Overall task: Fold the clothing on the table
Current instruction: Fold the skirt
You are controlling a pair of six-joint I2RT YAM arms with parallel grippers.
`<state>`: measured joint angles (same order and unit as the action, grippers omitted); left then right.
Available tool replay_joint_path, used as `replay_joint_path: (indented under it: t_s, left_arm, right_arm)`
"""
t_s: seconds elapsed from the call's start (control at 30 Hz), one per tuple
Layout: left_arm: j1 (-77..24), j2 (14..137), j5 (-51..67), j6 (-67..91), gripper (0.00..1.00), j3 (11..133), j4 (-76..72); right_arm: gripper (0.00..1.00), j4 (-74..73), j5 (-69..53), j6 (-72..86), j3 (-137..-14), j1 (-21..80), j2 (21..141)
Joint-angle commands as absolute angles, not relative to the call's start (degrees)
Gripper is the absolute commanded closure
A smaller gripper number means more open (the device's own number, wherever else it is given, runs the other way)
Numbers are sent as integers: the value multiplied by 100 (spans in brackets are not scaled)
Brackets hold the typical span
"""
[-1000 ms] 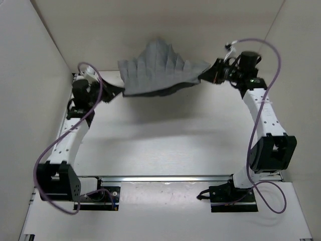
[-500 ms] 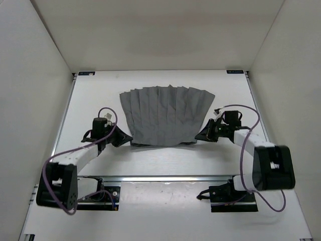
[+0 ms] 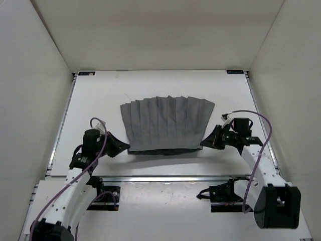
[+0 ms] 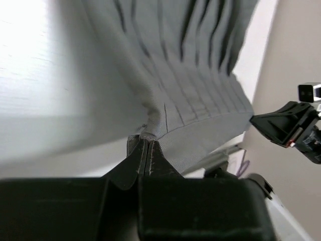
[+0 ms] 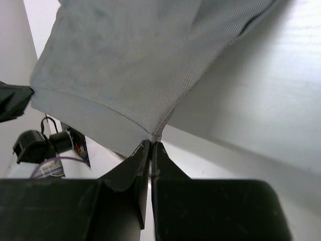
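Note:
The clothing point(image 3: 165, 123) is a mid-grey pleated skirt spread over the white table point(image 3: 165, 83), its wide hem at the far side and its waistband toward me. My left gripper point(image 3: 126, 147) is shut on the waistband's left corner, which shows as a pinched tuft of clothing point(image 4: 200, 95) above my left gripper point(image 4: 145, 137) in the left wrist view. My right gripper point(image 3: 202, 144) is shut on the right corner, where the clothing point(image 5: 125, 65) hangs stretched from my right gripper point(image 5: 152, 142). The waistband edge is lifted slightly between the two grips.
White side walls point(image 3: 35, 75) rise on the left, right and back of the table. A metal rail point(image 3: 165, 177) crosses near the arm bases. The right arm's purple cable point(image 3: 268, 140) loops near the right rail.
A second ago both arms held the skirt high at the back; they have swung it down toward me and laid it flat, then pulled the waistband a little nearer.

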<state>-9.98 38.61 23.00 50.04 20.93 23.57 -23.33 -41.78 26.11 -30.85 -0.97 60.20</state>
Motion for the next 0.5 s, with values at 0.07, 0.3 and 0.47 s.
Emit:
replay_joint_path:
  t_s: [0.07,0.3,0.47]
  left_arm:
    - [-1098,2937,2383,5045,100,2706,3672]
    - [-1301,2899,1899,4993,100,3944,4289]
    - [-1021,3804,2108,4624,100,4210,3747]
  right_arm:
    - [100,-4032,-3868,2136,-3549,69,4591]
    - [100,-5132,-3507,2189,-4587,361,3981]
    - [100,-5064,-3068,1951,-5518,379,4631]
